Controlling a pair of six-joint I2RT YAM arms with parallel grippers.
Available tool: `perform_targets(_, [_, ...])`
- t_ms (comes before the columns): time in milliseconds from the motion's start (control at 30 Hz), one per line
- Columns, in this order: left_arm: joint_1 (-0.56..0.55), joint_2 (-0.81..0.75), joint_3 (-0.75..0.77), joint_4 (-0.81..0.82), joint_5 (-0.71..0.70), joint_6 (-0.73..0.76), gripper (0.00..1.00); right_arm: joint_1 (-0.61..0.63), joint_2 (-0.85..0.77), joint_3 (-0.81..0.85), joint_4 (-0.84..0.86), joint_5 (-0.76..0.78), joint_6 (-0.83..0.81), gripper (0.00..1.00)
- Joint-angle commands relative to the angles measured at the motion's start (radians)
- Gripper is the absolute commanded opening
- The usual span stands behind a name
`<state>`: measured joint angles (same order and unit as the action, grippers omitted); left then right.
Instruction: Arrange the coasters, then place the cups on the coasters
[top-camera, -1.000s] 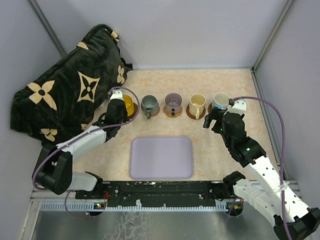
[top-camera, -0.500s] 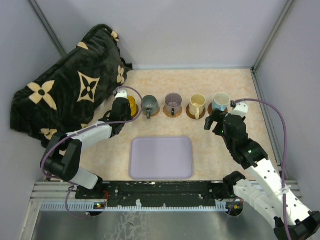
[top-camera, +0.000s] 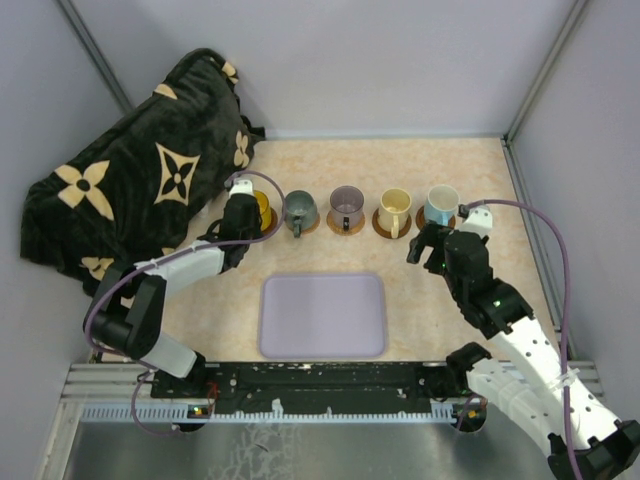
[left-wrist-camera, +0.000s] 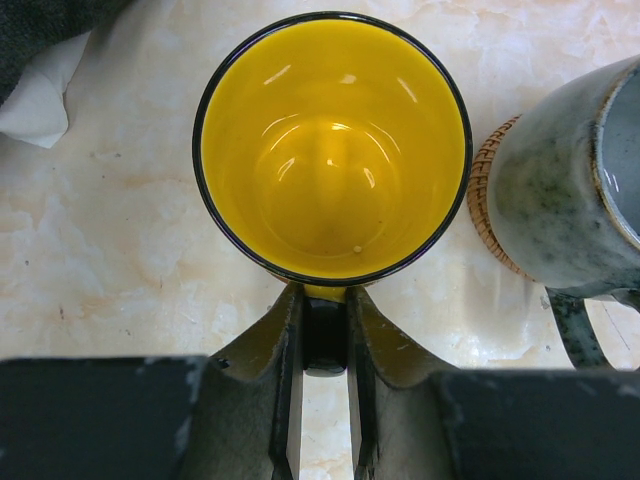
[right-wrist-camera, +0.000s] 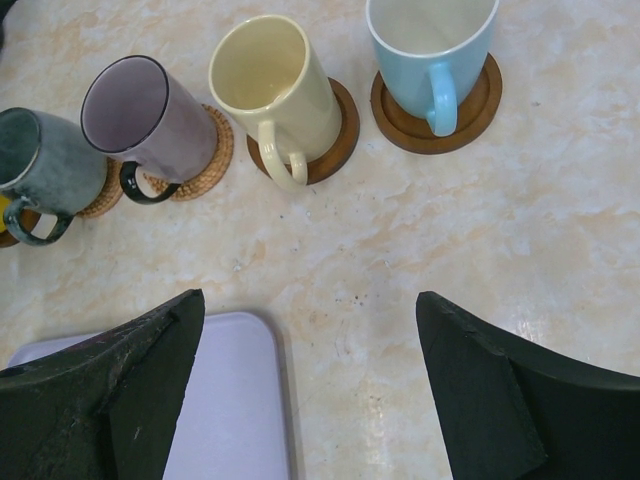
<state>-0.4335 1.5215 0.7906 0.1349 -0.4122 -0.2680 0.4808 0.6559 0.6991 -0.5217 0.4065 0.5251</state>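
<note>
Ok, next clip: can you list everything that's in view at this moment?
yellow cup, green cup, purple cup, cream cup, blue cup: five, one row beyond the tray, left to right
coasters: five, brown, some woven, one under each cup
tray: one, lavender, near middle
blanket: one, black with tan flowers, far left
table: one, beige marbled
left arm: jaws shut on the yellow cup's handle
right arm: jaws open, holding nothing, near side of the blue cup
</note>
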Motion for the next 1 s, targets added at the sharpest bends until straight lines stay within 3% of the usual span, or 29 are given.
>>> perform_targets(0, [0.012,0.002,0.047,0.094,-0.022,-0.002,0.00,-0.008,-0.006,0.000,0.025,-0.007,0.002,0.87])
perform_targets(867, [0.014,0.003,0.047,-0.005,-0.012,-0.046,0.00,-0.008,0.016,-0.003,0.047,-0.037,0.012,0.87])
perform_targets(967, [0.013,0.000,0.048,-0.012,-0.017,-0.046,0.08,-0.008,0.017,-0.001,0.047,-0.039,0.012,0.87])
